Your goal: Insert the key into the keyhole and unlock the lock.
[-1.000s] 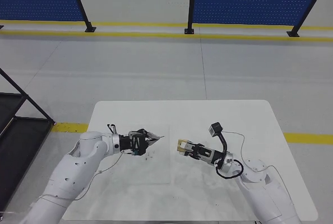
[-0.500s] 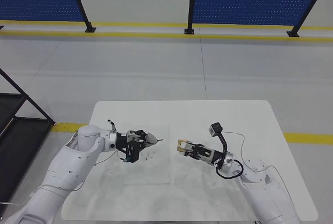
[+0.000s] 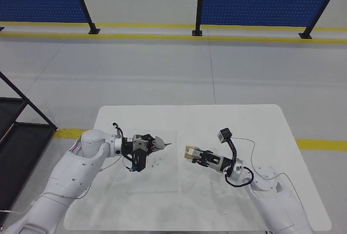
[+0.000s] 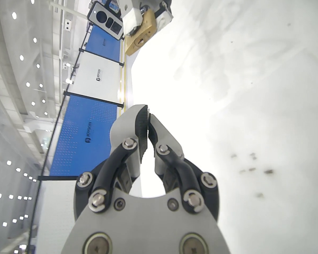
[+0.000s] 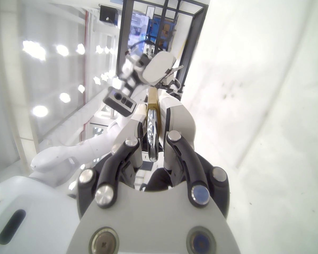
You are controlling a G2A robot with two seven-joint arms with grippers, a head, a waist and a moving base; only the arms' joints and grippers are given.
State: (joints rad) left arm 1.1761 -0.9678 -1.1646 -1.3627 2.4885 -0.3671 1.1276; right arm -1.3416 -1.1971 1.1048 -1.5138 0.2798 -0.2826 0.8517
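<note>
Two grippers are facing off mid-frame over the bench (image 3: pixel 249 123), the left gripper (image 3: pixel 160 143) pinching the key (image 3: pixel 166 144), the right gripper (image 3: pixel 197 155) clamping the brass lock (image 3: pixel 188 152), tips apart.

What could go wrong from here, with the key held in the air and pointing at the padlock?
1. The key sticks out thin from the shut left jaws, apart from the padlock; a small tilt may make its tip miss the keyhole.
2. The right jaws hold the padlock above the table, not braced on it; a push from the key might turn or slip it.
</note>
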